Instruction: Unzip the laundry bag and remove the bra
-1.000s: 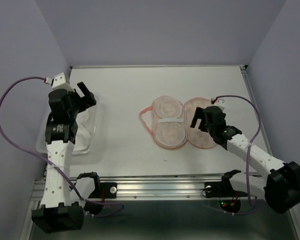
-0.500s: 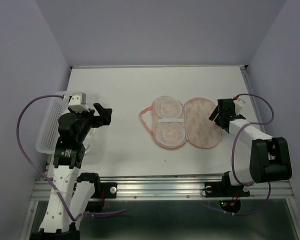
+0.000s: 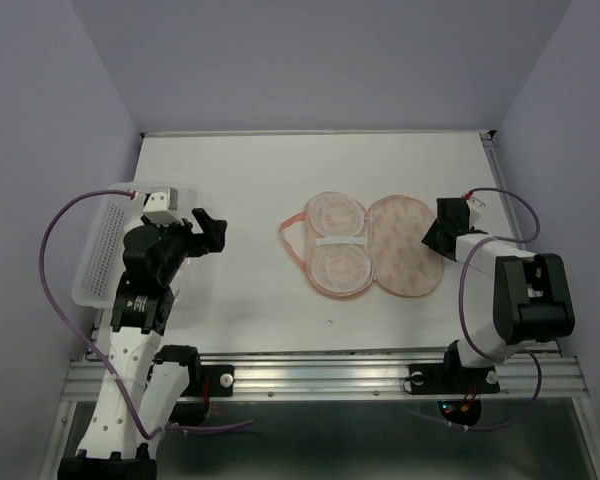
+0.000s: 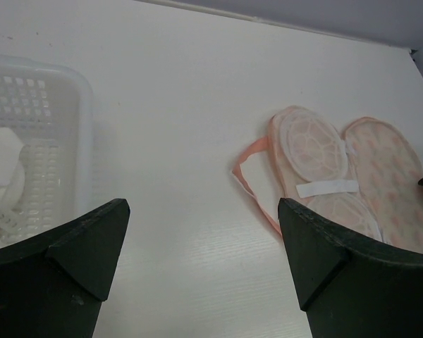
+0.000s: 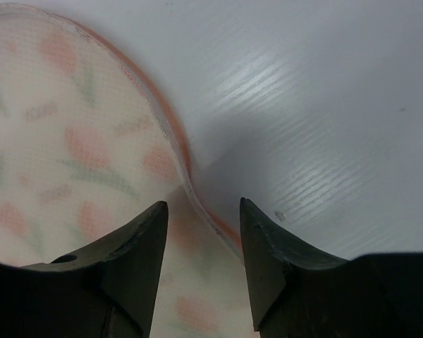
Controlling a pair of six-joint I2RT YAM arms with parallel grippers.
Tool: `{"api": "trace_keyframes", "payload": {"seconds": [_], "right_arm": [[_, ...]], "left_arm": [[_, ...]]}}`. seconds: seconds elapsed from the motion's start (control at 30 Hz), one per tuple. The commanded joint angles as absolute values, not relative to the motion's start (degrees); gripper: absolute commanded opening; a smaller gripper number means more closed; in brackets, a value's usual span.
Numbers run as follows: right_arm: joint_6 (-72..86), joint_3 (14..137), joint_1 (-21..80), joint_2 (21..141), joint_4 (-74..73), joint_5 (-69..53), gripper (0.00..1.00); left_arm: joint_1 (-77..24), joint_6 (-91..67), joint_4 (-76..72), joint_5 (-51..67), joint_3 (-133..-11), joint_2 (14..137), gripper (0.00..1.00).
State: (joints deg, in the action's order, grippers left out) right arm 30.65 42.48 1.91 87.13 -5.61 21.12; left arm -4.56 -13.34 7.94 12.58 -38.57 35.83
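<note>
Bag [image 3: 400, 250] lies wide open in the middle of the table [image 3: 250, 180]: unzipped, both halves flat, printed lining facing up on the right half. We see the right claw [image 5: 201, 210] low at the bag's right edge. Its jaws stand part-way apart and straddle the pink rim on the outer side of the right half, and nothing looks pinched between them.

On the other side the left claw [image 4: 203, 205] hangs released, holding nothing, near the basket [image 4: 81, 105]. In that basket lies crumpled white fabric that we take for the bra [image 4: 3, 201].

So we judge the removal as good as done, and the move in hand looks like a grip on that rim. To do it well, we want the tips right down at the table and the rim centred between them. The clench should be firm and land on the stiff zipper edge, not the soft lining. Then we lift slowly, because a thin edge slips easily and a skewed bite would only drag the bag sideways.
</note>
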Motion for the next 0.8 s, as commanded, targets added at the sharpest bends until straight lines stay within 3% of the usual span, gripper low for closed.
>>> {"api": "trace_keyframes", "payload": {"seconds": [0.0, 0.1, 0.13, 0.33, 0.57, 0.77], "right_arm": [[29.62, 43.68, 1.67, 89.47, -2.37, 20.48, 0.5], [29.71, 43.77, 1.67, 90.79, -2.63, 21.79, 0.35], [29.71, 43.94, 1.67, 90.88, -3.16, 22.23, 0.26], [28.3, 45.0, 1.67, 86.58, -5.27, 23.47, 0.01], [22.68, 48.59, 1.67, 75.52, -4.66, 12.94, 0.01], [19.95, 53.96, 3.15, 73.04, -7.03, 1.43, 0.01]], "left_arm": [[-4.92, -12.22, 5.27, 11.87, -38.06, 35.42, 0.99], [-5.01, -12.22, 5.27, 11.78, -38.06, 35.51, 0.99], [-5.01, -12.22, 5.27, 11.69, -38.06, 35.59, 0.99], [-5.01, -12.3, 5.36, 11.34, -37.97, 36.12, 0.99], [-4.92, -12.3, 5.36, 10.9, -37.88, 36.3, 0.99], [-4.92, -12.3, 5.19, 10.81, -37.88, 36.65, 0.99]]}}
